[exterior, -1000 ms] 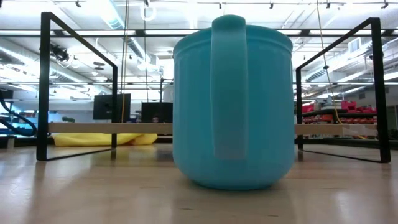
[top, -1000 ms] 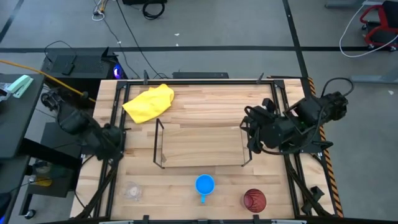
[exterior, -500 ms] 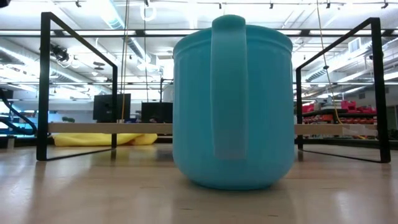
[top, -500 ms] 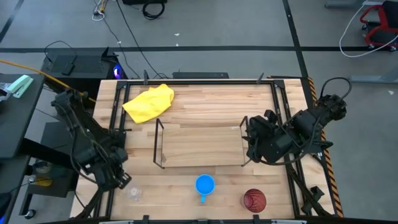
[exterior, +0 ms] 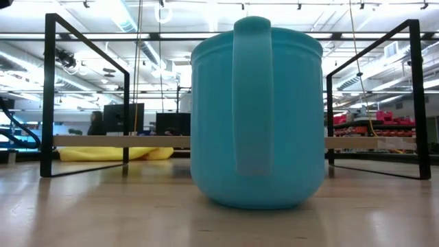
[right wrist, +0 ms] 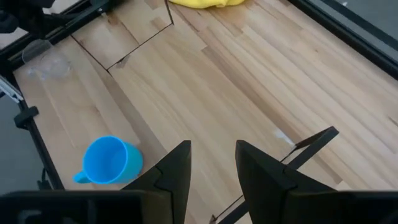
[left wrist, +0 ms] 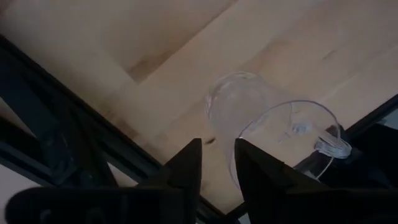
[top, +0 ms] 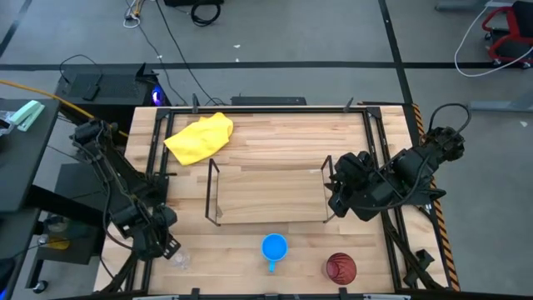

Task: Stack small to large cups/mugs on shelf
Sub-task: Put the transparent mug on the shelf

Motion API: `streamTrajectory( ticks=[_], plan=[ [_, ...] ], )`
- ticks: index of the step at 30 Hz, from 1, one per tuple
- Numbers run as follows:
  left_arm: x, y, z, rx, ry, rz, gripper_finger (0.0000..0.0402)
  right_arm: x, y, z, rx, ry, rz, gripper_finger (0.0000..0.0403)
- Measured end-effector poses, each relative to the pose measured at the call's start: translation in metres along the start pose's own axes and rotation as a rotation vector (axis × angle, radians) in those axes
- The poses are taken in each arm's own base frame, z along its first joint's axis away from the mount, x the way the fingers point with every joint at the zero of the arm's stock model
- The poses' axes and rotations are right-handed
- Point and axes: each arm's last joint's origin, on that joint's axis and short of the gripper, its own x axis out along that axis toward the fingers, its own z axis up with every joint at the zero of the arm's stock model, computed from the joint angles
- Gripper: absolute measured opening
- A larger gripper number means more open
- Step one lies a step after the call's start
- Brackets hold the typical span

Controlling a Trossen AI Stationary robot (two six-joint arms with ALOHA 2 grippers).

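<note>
— How is the left gripper (left wrist: 217, 171) now?

— I see its fingers (left wrist: 186, 169) set narrow, only a small gap between them, and they hold nothing; it hangs at the near left corner of the table (top: 275, 142), just beside the clear cup (left wrist: 249, 112); the cup stands upright on the wood, close to the black rail (left wrist: 74, 124).

— And the right gripper (right wrist: 211, 168)?

— Also narrow and empty; it hovers at the right end of the shelf (top: 271, 193); the blue mug (top: 274, 248) stands in front of the shelf, handle toward the near edge; the red cup (top: 341, 267) stands to its right; a yellow cloth (top: 200, 136) lies at the far left.
</note>
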Motion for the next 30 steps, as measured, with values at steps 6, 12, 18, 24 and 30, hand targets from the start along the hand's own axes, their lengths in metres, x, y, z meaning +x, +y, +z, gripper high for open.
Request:
streamTrajectory(
  ticks=[6, 12, 18, 24, 30],
  plan=[
    [0.000, -0.003, -0.001, -0.021, 0.020, -0.036, 0.0121, 0.000, 0.000, 0.000, -0.021, 0.001, 0.000, 0.0132],
    [0.000, -0.006, -0.002, -0.025, 0.031, -0.065, 0.0130, 0.000, 0.000, 0.000, -0.058, 0.001, -0.001, 0.0132],
    [0.004, -0.007, -0.002, -0.029, 0.020, -0.039, 0.0135, 0.000, 0.000, 0.000, -0.062, 0.001, -0.001, 0.0132],
    [0.017, -0.010, -0.004, -0.024, -0.003, 0.018, 0.0134, 0.000, 0.000, 0.000, -0.062, 0.001, -0.001, 0.0132],
    [0.025, -0.011, -0.004, -0.023, -0.017, 0.053, 0.0120, 0.000, 0.000, 0.000, -0.061, -0.003, -0.002, 0.0132]
  ],
)
